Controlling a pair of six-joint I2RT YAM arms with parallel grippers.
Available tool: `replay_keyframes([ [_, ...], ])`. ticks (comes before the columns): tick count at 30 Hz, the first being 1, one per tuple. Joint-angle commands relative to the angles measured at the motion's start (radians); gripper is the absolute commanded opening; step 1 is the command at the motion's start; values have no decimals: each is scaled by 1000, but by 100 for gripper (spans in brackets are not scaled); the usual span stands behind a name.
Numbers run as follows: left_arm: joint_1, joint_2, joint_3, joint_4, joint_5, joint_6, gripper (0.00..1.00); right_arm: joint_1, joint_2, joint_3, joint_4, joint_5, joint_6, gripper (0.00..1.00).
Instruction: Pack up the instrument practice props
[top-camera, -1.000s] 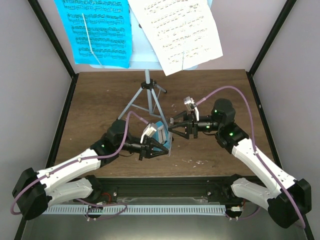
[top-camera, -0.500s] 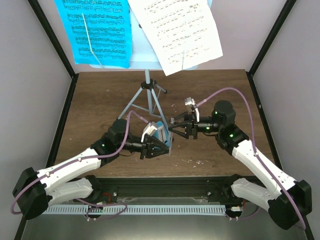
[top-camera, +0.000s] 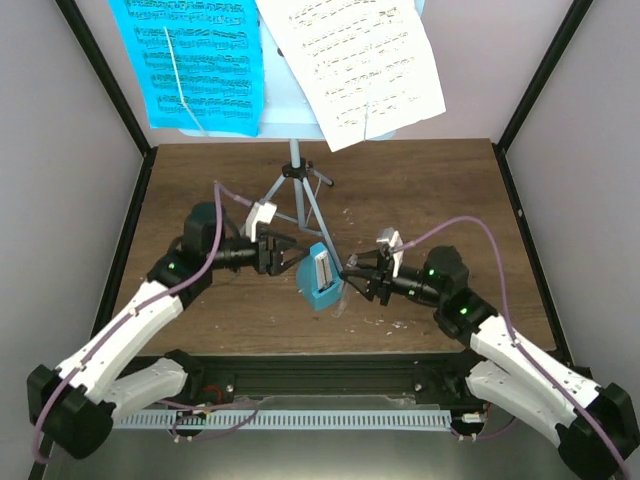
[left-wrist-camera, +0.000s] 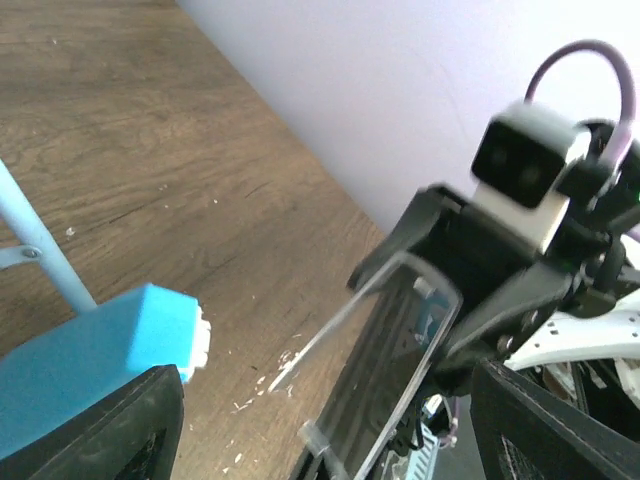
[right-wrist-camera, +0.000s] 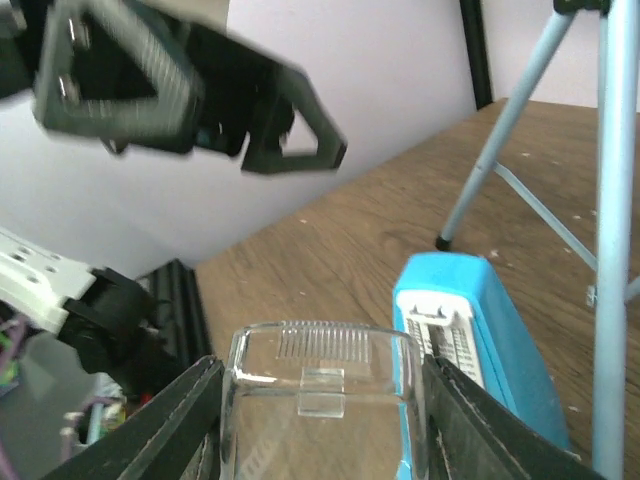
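The pale blue music stand (top-camera: 296, 190) stands on its tripod at the back, with a cyan sheet (top-camera: 190, 60) and a white sheet (top-camera: 350, 60) on its desk. In front of it the teal metronome (top-camera: 320, 277) sits on the table with its scale face bare. Just to its right, my right gripper (top-camera: 354, 276) is shut on the clear cover (right-wrist-camera: 320, 395), which is held off the metronome (right-wrist-camera: 480, 330). My left gripper (top-camera: 282, 255) is open to the left of the metronome and apart from it. In the left wrist view the cover (left-wrist-camera: 385, 370) hangs beyond the metronome (left-wrist-camera: 90, 350).
The stand's thin legs (top-camera: 262, 205) spread across the table just behind both grippers. Black frame posts (top-camera: 135, 200) and pale walls close in the sides. White specks (top-camera: 395, 322) lie on the wood by the front rail (top-camera: 330, 372).
My left gripper opened and drew back to the left. My right gripper moved nearer the front edge with the clear cover in its grip.
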Motion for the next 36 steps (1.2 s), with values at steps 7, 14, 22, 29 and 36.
replay_keyframes([
  [7,76,275,215,-191,125,63,74,312,42,-152,317,659,-137,41],
  [14,75,282,166,-85,32,49,69,367,210,-216,567,785,-181,41],
  [22,75,348,148,-7,82,87,61,372,285,-221,679,805,-214,40],
  [29,75,355,122,11,88,90,54,373,319,-218,699,805,-231,40],
  [36,76,348,123,-3,68,104,52,376,380,-213,740,811,-224,41],
])
